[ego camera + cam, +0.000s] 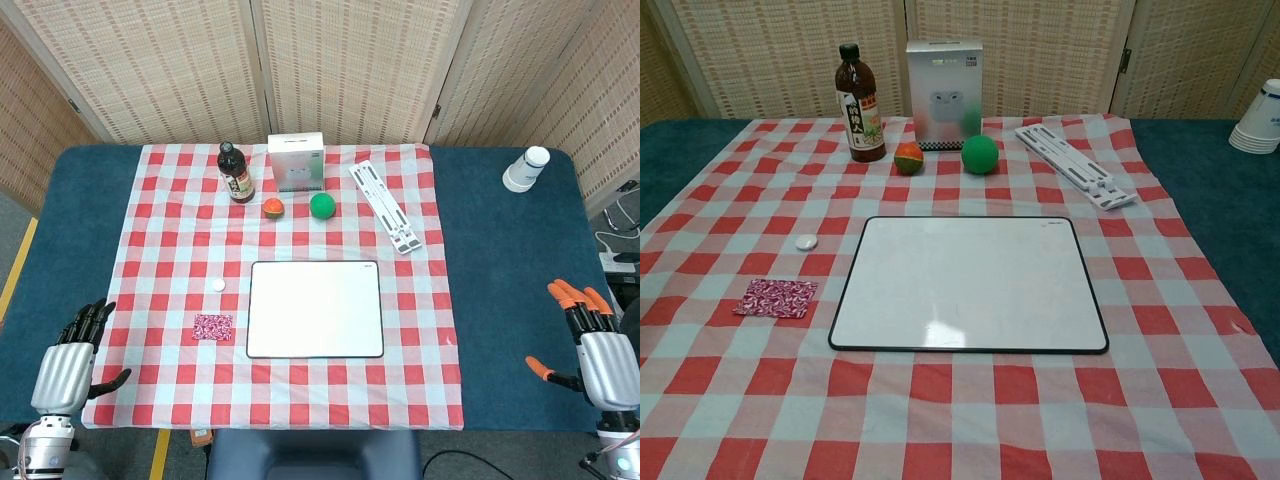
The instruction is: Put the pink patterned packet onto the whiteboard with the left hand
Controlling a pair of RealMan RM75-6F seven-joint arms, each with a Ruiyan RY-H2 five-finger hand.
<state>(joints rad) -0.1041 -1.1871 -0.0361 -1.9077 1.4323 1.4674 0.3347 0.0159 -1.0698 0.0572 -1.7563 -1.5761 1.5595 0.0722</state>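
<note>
The pink patterned packet (212,327) (777,298) lies flat on the checked cloth, just left of the whiteboard (315,309) (970,283), whose surface is bare. My left hand (72,361) hovers at the table's front left corner, well left of the packet, fingers spread and holding nothing. My right hand (592,350), with orange fingertips, stays at the front right edge, also empty with fingers apart. Neither hand shows in the chest view.
At the back stand a dark sauce bottle (235,173), a white box (296,163), a red-orange ball (273,207) and a green ball (322,205). A white folding stand (386,205) lies back right, a small white cap (218,285) beyond the packet, paper cups (526,169) far right.
</note>
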